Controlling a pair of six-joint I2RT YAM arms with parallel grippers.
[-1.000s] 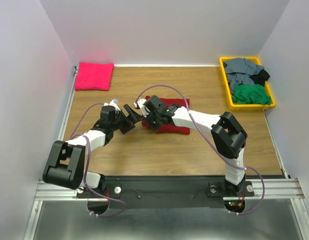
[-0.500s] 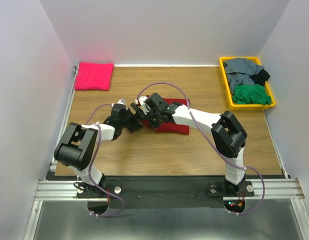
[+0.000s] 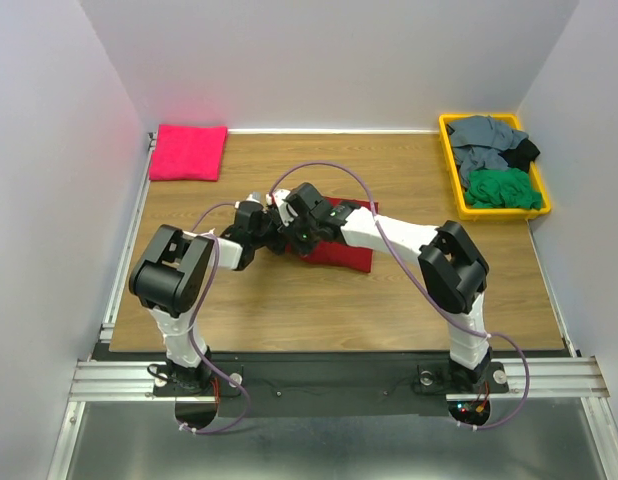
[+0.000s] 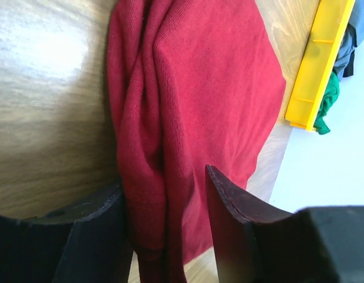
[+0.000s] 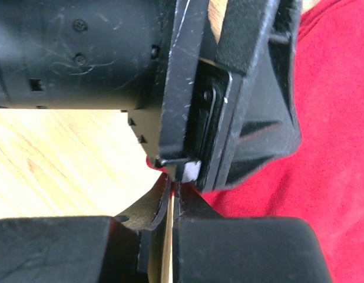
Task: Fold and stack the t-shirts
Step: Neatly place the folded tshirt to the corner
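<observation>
Crimson t-shirt (image 3: 349,255) lies bunched; left gripper (image 4: 164,177) straddles a ridge at its edge, jaws apart, while right gripper (image 5: 172,191), at the same edge, has jaws pressed together.

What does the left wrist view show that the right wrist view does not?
Only the left wrist view: the yellow bin with a green garment, and the left gripper open around a bunched fold of the red shirt. Only the right wrist view: the right gripper with its fingers together, and the black housing of the other arm very close. Both: the red shirt on the wooden table.
</observation>
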